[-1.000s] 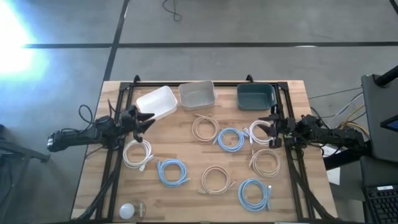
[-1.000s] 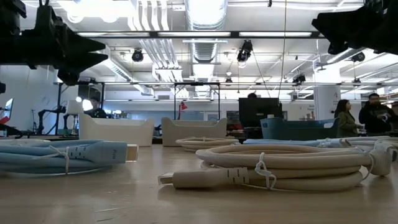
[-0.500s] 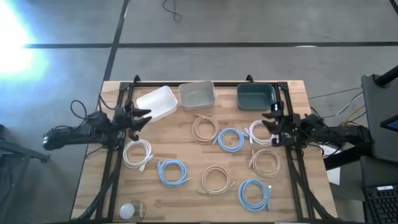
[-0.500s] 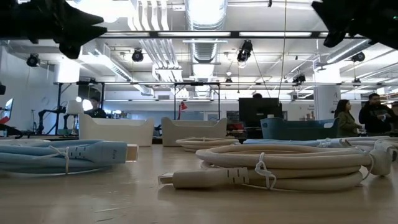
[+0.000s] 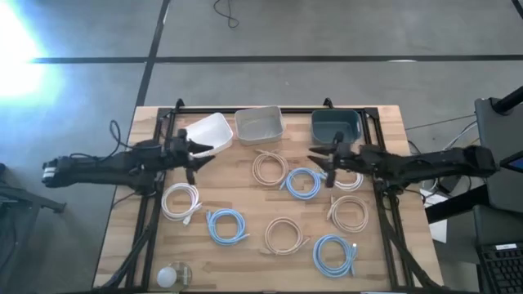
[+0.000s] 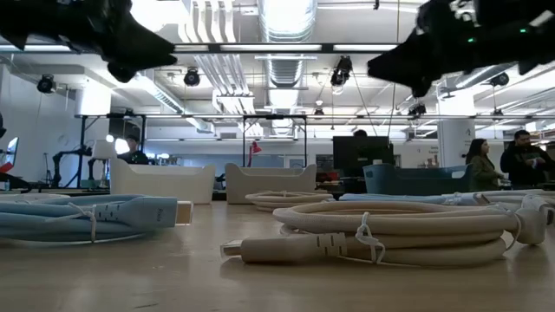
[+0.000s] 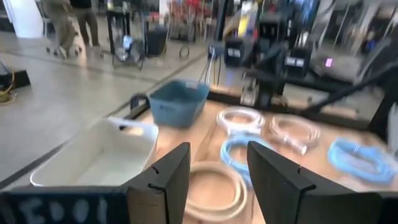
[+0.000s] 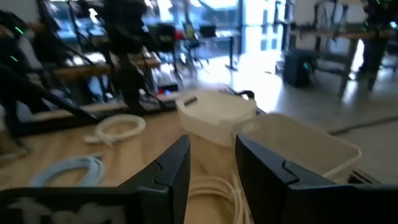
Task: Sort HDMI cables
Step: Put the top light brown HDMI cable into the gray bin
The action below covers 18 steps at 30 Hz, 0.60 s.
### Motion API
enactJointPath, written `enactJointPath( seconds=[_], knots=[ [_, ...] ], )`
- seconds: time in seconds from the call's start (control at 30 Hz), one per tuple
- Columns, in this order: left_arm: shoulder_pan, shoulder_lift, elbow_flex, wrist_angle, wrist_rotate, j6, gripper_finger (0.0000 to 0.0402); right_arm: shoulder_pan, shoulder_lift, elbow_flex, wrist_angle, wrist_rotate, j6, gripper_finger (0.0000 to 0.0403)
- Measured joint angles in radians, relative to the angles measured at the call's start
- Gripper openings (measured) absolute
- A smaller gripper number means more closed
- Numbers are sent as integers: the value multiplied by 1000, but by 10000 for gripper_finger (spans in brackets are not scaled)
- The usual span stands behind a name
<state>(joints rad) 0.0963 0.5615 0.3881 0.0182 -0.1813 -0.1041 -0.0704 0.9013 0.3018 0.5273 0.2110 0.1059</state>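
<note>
Now both arms have swung inward over the worktop (image 5: pixel 245 155) compared with a second ago. The left gripper (image 5: pixel 198 150) has pushed forward and hovers at the near corner of the white bin (image 5: pixel 208 133), its fingers (image 7: pixel 163 180) parted with nothing between them. The right gripper (image 5: pixel 320 159) has travelled farther, from the worktop's right edge to a spot beside the light blue coil (image 5: pixel 303 183), with the dark blue bin (image 5: pixel 336 126) just behind it; its fingers (image 8: pixel 174 168) also stand apart and empty.

None of the HDMI cables has shifted. A beige coil (image 5: pixel 270 169) lies to the right gripper's left side, a white coil (image 5: pixel 346 175) is partly under that arm, and another beige coil (image 5: pixel 349 214) sits nearer the front. Below the left gripper rests a white coil (image 5: pixel 181 202), with a second blue coil (image 5: pixel 225 226) beside it. A beige coil (image 5: pixel 283 235) and a blue coil (image 5: pixel 335 254) lie at the front.

From above, the grey bin (image 5: pixel 260 124) shows between the other two. The low view adds what the top camera misses: both grippers hang well clear of the cables, and people (image 6: pixel 499 159) stand in the room beyond. The left wrist view looks across at the right arm (image 7: pixel 273 56).
</note>
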Motion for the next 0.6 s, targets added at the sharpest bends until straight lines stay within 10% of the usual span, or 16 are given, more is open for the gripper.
enactJointPath(
  seconds=[0.37,0.6],
  knots=[
    [0,209,11,82,-6,1,165,0,472,262,-20,-2,-124,123],
    [0,249,15,85,8,-10,165,0,645,492,-352,-2,-150,132]
  ],
)
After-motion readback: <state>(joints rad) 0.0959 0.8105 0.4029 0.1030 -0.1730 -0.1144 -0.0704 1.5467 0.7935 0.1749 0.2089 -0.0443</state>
